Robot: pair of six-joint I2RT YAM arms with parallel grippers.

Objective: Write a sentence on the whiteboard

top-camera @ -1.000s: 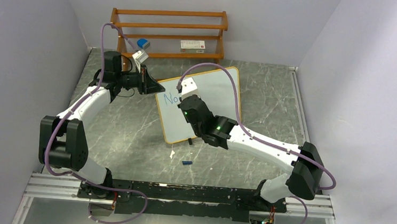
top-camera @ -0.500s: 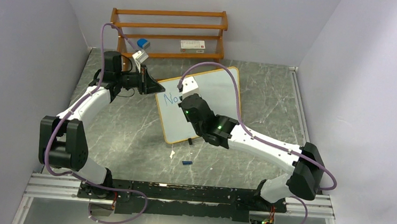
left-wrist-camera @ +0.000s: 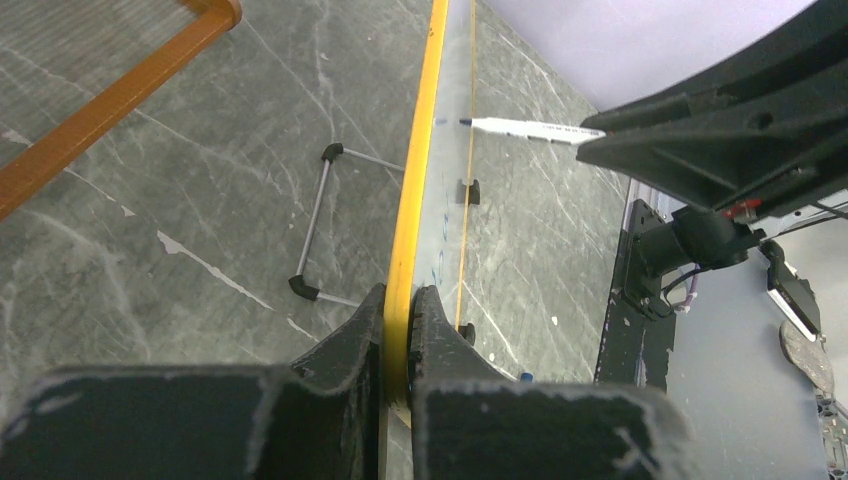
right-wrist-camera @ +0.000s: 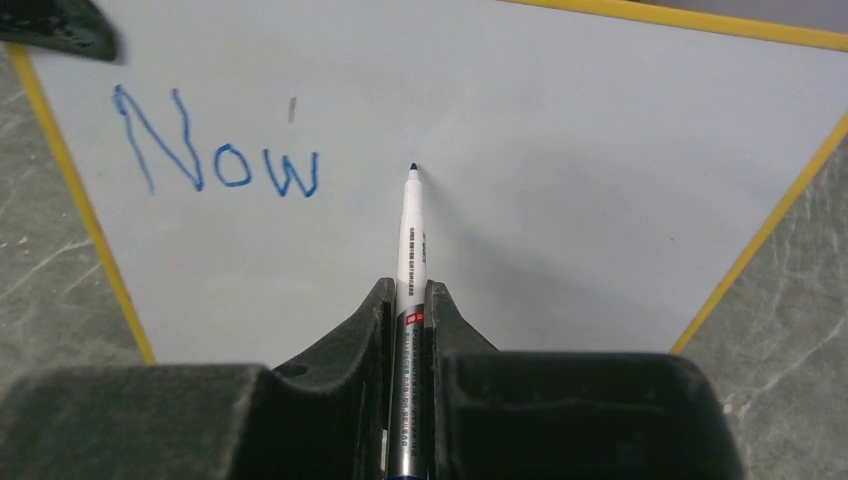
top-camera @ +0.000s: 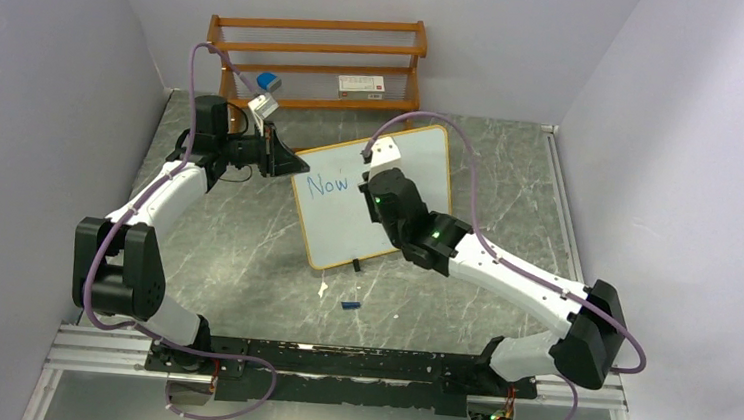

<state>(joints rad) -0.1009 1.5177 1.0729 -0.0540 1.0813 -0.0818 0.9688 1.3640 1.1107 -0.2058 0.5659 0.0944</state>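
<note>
The left gripper (left-wrist-camera: 400, 305) pinched the whiteboard (left-wrist-camera: 424, 130) frame between shut jaws and the right gripper (right-wrist-camera: 410, 300) held the marker (right-wrist-camera: 411, 225) clamped, tip just ahead of them beside the unfinished sentence (right-wrist-camera: 215, 150), so a heavy press could have skewed the board.

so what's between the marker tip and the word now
Only bare surface of the orange-framed white board separates the blue handwritten "Now" from the tip of the white marker pen, in the right wrist view.

A grey marbled worktop (top-camera: 244, 250) is enclosed on three sides by plain pale lilac walls (top-camera: 38, 63), and a brown wooden shelf rack (top-camera: 321, 47) is set against the back wall.
</note>
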